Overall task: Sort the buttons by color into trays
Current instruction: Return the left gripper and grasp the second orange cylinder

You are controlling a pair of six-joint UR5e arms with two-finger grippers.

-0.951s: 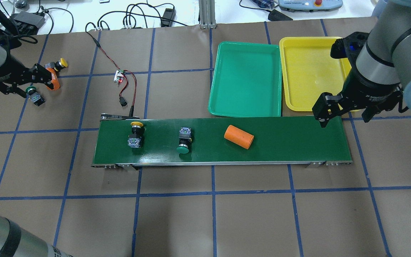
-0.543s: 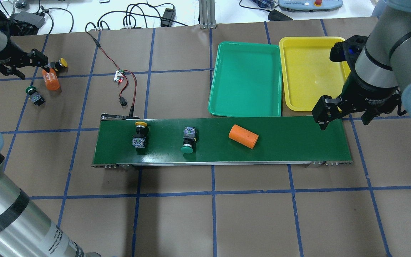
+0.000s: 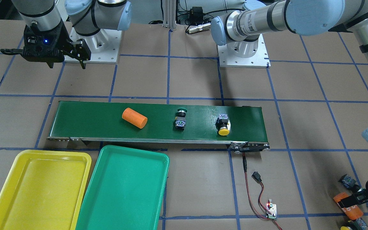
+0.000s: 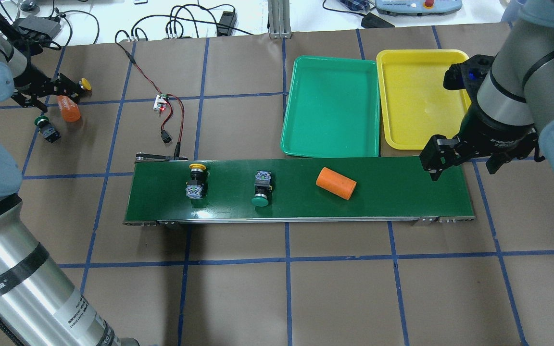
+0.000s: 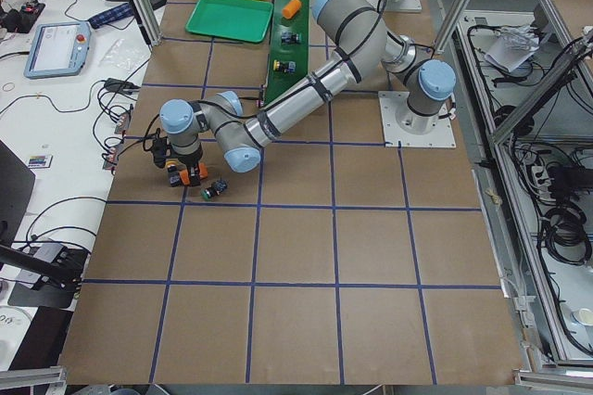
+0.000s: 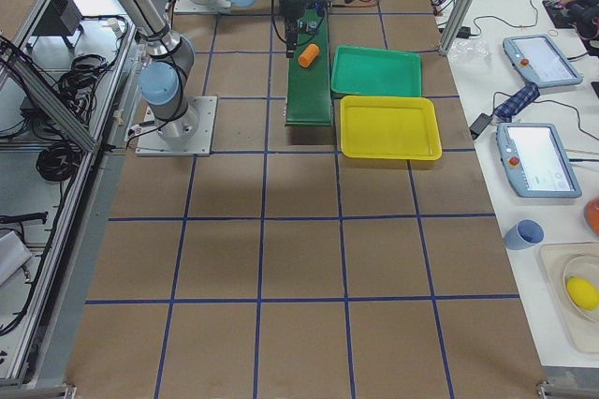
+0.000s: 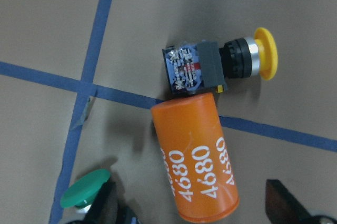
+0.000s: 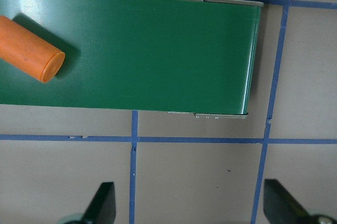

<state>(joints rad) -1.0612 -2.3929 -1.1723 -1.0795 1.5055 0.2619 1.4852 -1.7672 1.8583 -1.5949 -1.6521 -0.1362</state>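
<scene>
Riding the conveyor belt [image 4: 402, 192] toward 3 o'clock seen overhead, the belt's yellow button [image 4: 195, 180], green button [image 4: 260, 191] and orange cylinder [image 4: 336, 183] now sit nearer our right gripper [image 4: 464, 165], which hangs wide apart and empty over the belt's 3 o'clock end. Our left gripper [image 4: 52, 92] has swung toward 12 o'clock, jaws apart, holding nothing above the second cylinder [image 4: 69, 109], between the loose yellow button [image 4: 82, 85] and loose green button [image 4: 47, 129]. We judge sorting unstarted: green tray [image 4: 330, 105] and yellow tray [image 4: 416, 96] hold nothing.

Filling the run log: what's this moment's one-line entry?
left gripper: open, above table cylinder | right gripper: open, above belt end | belt: yellow button, green button, orange cylinder | green tray, yellow tray: empty
</scene>
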